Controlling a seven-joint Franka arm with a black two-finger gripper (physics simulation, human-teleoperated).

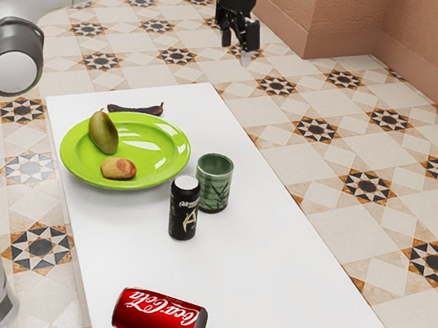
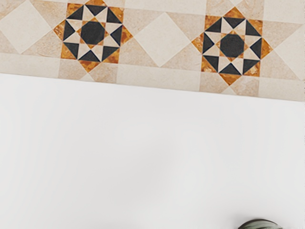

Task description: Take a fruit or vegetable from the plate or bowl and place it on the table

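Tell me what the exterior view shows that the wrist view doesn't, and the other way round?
Exterior view's own: the white arm, the lime-green plate with the long fruit and the smaller reddish fruit on it, the dark, thin curved item beside it, the black can, the red Coca-Cola can on its side, and the brownish wall.

Wrist view's own: a look down across the table's edge, no new object.

Shared: the white table, the star-patterned floor and the green cup.

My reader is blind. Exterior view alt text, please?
Green plate bearing a mango and smaller fruit sits on a white table with a sideways Coca-Cola can, dark can, green cup and purplish vegetable; a robot's gripper hovers.
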